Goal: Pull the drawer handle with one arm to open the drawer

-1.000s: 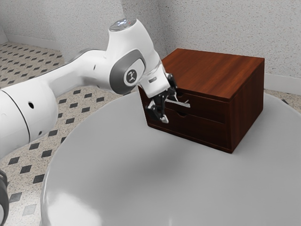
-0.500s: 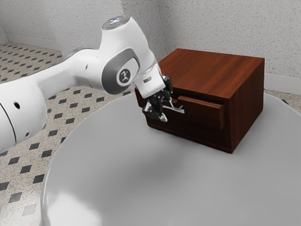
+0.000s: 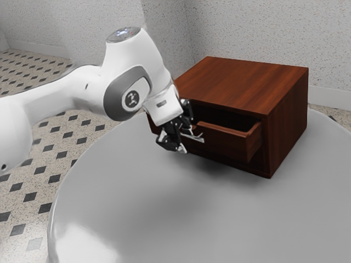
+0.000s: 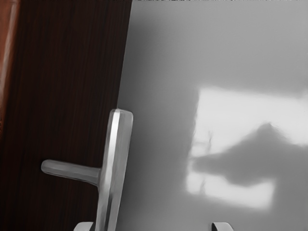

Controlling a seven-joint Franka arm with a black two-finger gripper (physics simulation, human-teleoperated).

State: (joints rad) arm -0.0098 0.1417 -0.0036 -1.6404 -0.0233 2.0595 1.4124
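Room: speckled grey walls [image 3: 263,27] meet in a corner; checkered tile floor [image 3: 38,164] lies at the exterior view's left.
Surface: round grey table [image 3: 164,219], with a dark wooden cabinet [image 3: 247,82] on its far side.
Drawer: upper drawer [image 3: 227,137], part-way out of the cabinet toward the exterior view's left.
Handle: metal bar handle [image 3: 193,136] on a short post at the drawer front.
Gripper: black gripper [image 3: 178,141] at the handle, its fingers [image 4: 84,225] spread; one tip sits between bar and drawer front, the other well apart over the table.
Change: the drawer stands further out than half a second ago and was nearly flush a second ago; the arm has drawn back with it.
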